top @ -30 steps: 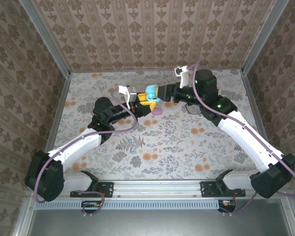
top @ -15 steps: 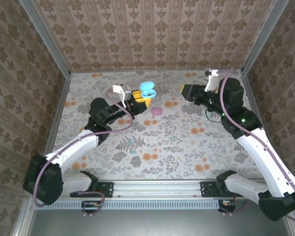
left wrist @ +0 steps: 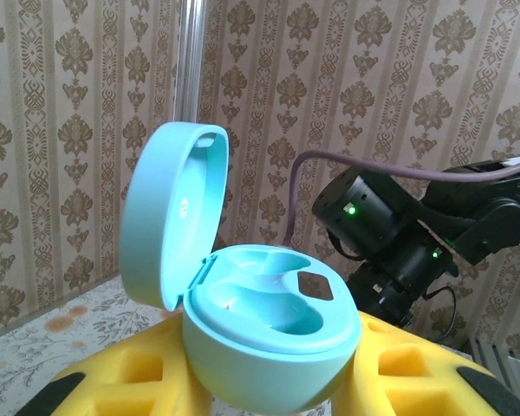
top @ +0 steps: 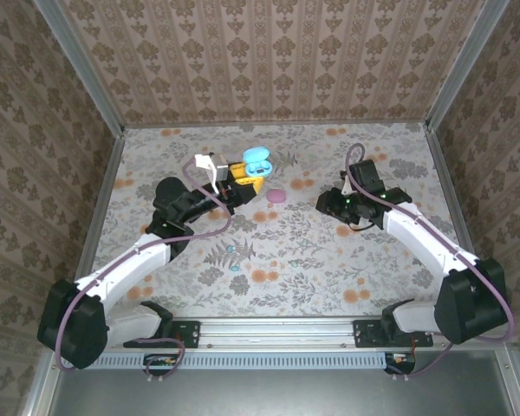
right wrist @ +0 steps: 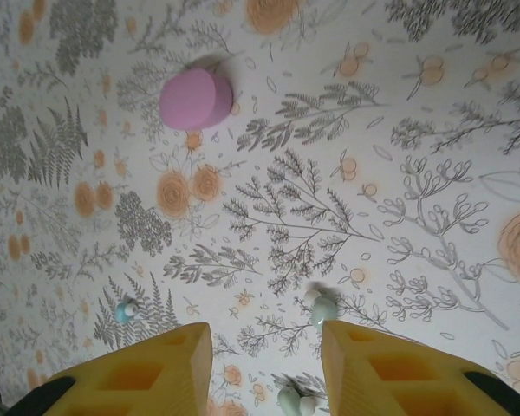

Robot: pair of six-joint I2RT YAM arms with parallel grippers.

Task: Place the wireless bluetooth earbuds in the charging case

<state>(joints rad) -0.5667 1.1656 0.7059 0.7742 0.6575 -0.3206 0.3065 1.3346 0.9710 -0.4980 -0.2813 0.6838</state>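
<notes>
My left gripper (left wrist: 273, 386) is shut on the charging case (left wrist: 273, 334), a mint pebble held up with its lid hinged open to the left. Both wells look empty. From above, the case (top: 258, 160) sits at the back centre over the left gripper (top: 245, 179). My right gripper (right wrist: 264, 368) hangs open over the mat, fingers pointing down. One mint earbud (right wrist: 324, 306) lies just ahead of the right finger, and another mint earbud (right wrist: 290, 401) lies between the fingers. A blue earbud (right wrist: 126, 310) lies ahead of the left finger. From above, the right gripper (top: 326, 204) is right of centre.
A closed pink case (top: 277, 195) lies on the floral mat (top: 329, 269) between the two grippers; in the right wrist view the pink case (right wrist: 196, 98) is up and to the left. Patterned walls close off the back and both sides.
The right arm has pulled away from the held case, swung right, then come down low over the mat, its jaws narrowing. The left arm keeps holding the open case, shifted slightly.
</notes>
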